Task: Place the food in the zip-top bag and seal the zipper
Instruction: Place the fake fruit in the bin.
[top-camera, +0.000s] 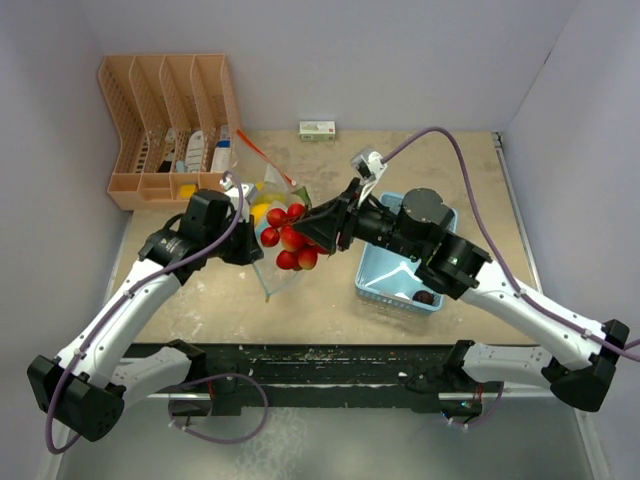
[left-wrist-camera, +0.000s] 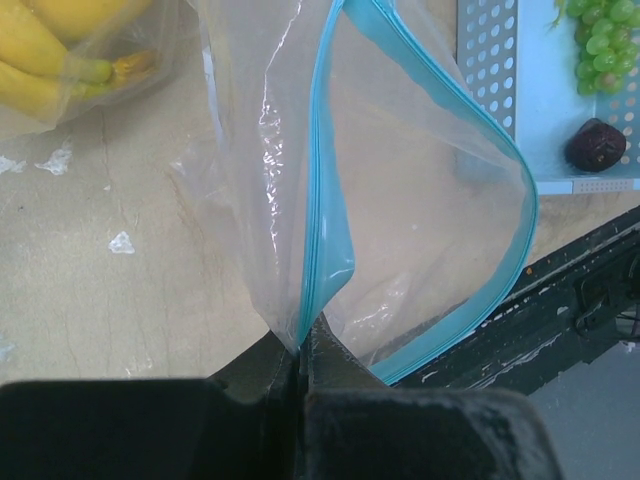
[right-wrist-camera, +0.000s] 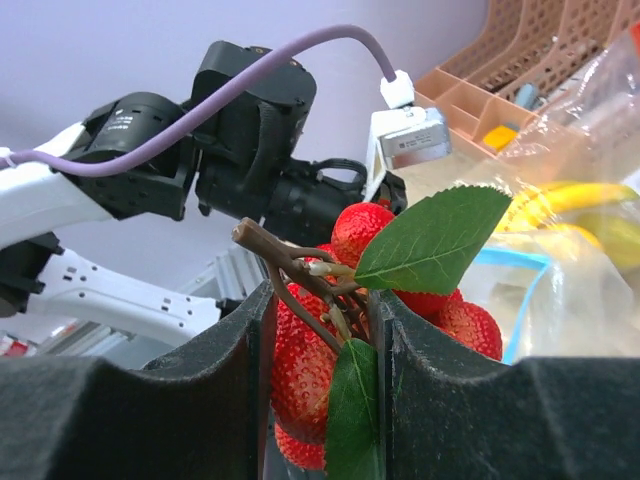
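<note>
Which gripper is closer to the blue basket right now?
Right. The right gripper, holding lychees, is just left of the basket; the left gripper, pinching the bag, is farther left beyond them.

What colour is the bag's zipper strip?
Light blue. The zipper strip shows clearest in the left wrist view.

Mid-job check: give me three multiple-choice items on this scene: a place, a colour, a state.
1. Where are the green grapes? A) blue basket B) orange rack C) bare table
2. What colour is the fruit bunch in the right tool? A) yellow B) red C) purple
3. The left tool is: A) open B) shut on the basket wall C) shut on the zip-top bag rim
Answers: 1 A, they lie on the basket floor; 2 B, the bunch is red lychees; 3 C, it pinches the bag's blue rim.
</note>
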